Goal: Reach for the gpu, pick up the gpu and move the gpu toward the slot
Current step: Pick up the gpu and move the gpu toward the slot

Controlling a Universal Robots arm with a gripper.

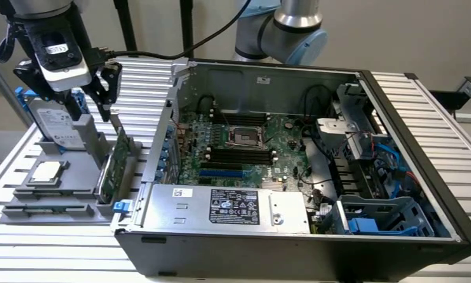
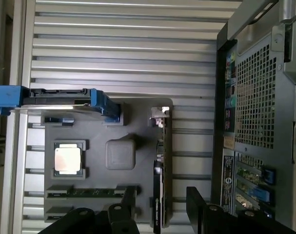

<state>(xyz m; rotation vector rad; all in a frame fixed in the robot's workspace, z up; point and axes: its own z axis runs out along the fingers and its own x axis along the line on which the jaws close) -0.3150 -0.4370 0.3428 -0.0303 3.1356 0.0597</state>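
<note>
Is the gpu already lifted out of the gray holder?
No, the gpu stands on edge in the gray holder, below the open gripper.

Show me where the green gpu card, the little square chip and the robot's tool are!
gpu (image 1: 112, 165), exterior view, on its green board.
CPU chip (image 1: 48, 171), exterior view, on its silver top.
tool (image 1: 92, 112), exterior view, midway between its two fingertips.

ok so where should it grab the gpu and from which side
Probably by its upper long edge, from straight above: the gpu stands on edge in the gray tray, leaving that edge exposed, and its thin flat faces suit the fingers closing across them.
</note>
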